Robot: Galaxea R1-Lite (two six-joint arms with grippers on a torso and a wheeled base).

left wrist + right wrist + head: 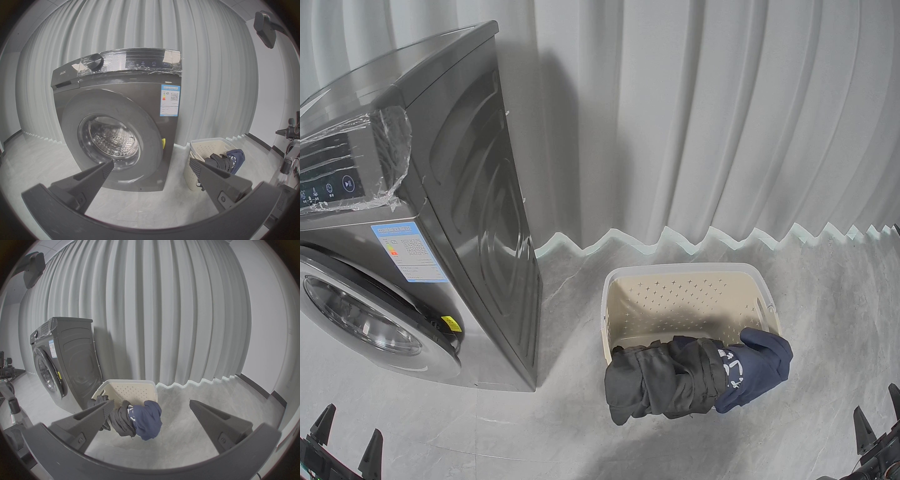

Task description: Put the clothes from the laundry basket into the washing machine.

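Observation:
A cream laundry basket (pixel 684 275) stands on the floor to the right of the grey washing machine (pixel 469 187). Dark grey clothes (pixel 662 378) and a navy garment (pixel 759 365) hang over the basket's near rim. The machine's round door (pixel 107 142) is slightly ajar, with the drum visible through the glass. My left gripper (pixel 347 437) is open, low at the near left, facing the machine front. My right gripper (pixel 878 415) is open at the near right, apart from the basket. In the right wrist view the clothes (pixel 137 421) lie beyond my right gripper (pixel 150 415).
White curtains (pixel 706 119) hang behind the basket and machine. Open marble floor (pixel 550 431) lies between me and both. Plastic film covers the machine's control panel (pixel 344 169).

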